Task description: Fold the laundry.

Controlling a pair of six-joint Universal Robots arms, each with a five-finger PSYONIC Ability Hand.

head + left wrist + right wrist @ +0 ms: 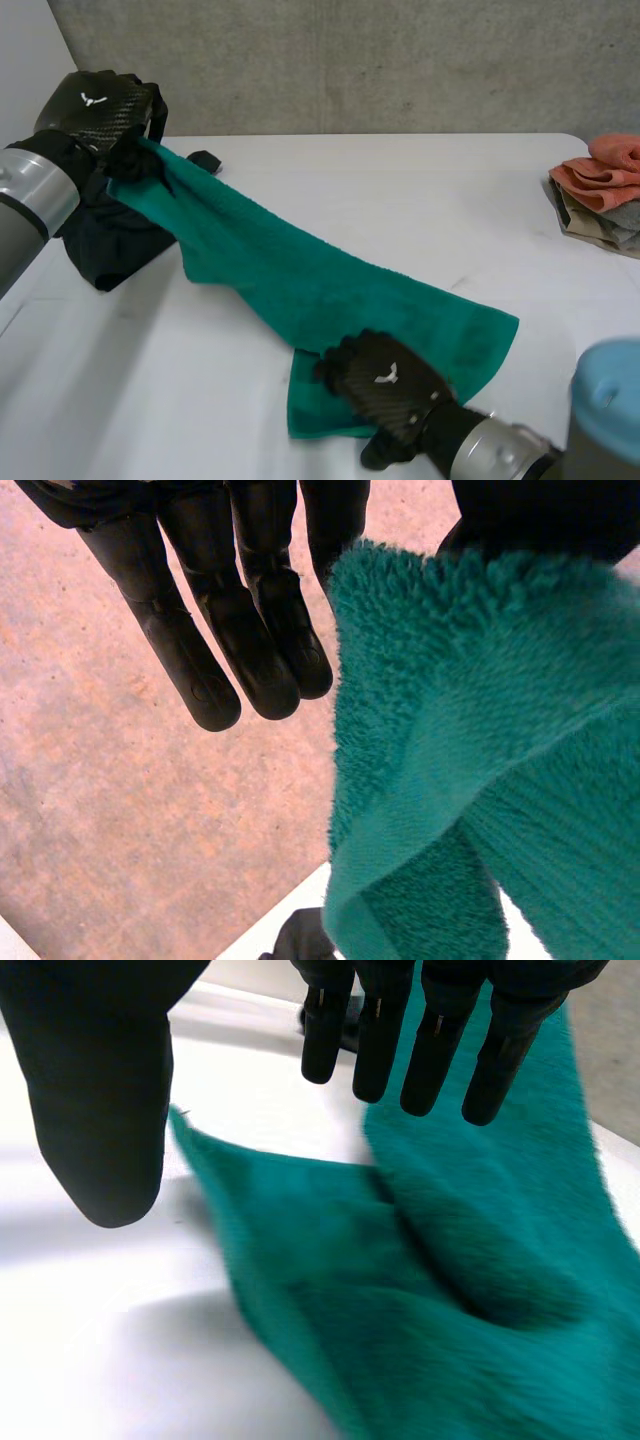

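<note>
- Green towel [300,270]: one piece, stretched in a long diagonal band over the white table [400,190]. Its far-left end is lifted off the surface. Its near-right end lies flat on the table, with one corner spread toward the right.
- Left hand [95,110]: raised at the far left and carrying the towel's far end. In the left wrist view the thumb [540,520] clamps the towel [480,780] against the side of the hand. The other fingers [250,650] are straight, close together and bare of cloth.
- Right hand [385,385]: near right, palm down over the towel's near end. In the right wrist view the fingers [430,1050] are straight and side by side, and the thumb [100,1110] is spread well apart from them. Nothing is gripped. The towel [450,1310] lies under the palm; whether the hand touches it cannot be told.
- Black cloth [110,245]: a crumpled heap on the table at the far left, below the left hand and just beside the towel's raised part.
- Pile of folded cloths [600,195]: at the far-right table edge, orange on top and grey and beige beneath, well apart from the towel.
- Grey wall [350,60]: behind the table's far edge.
</note>
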